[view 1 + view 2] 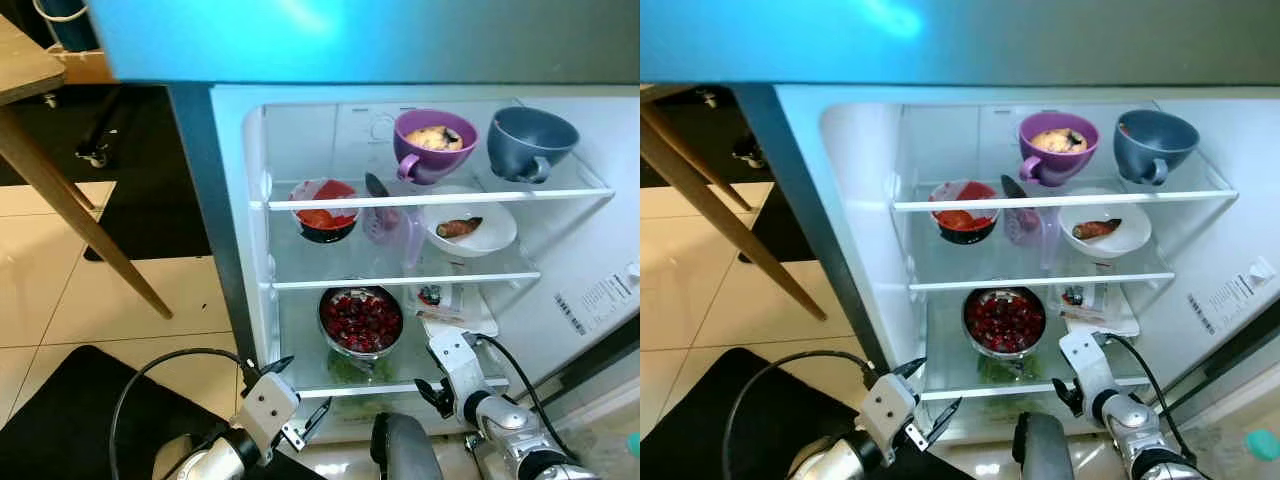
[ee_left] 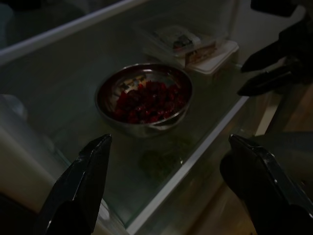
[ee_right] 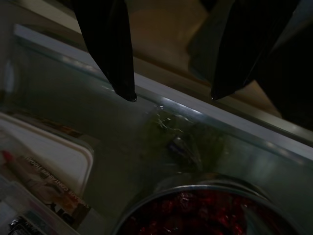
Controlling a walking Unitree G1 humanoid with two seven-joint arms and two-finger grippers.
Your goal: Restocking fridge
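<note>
The open white fridge already holds bowls, among them a round steel bowl of red berries on the lowest glass shelf; both the left gripper and right gripper hang before it, spread and empty; restocking seems nearly done.

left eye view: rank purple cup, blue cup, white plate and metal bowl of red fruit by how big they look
1. white plate
2. blue cup, purple cup and metal bowl of red fruit: look alike in size, and the bowl sits farther from the camera, so no ranking.
</note>
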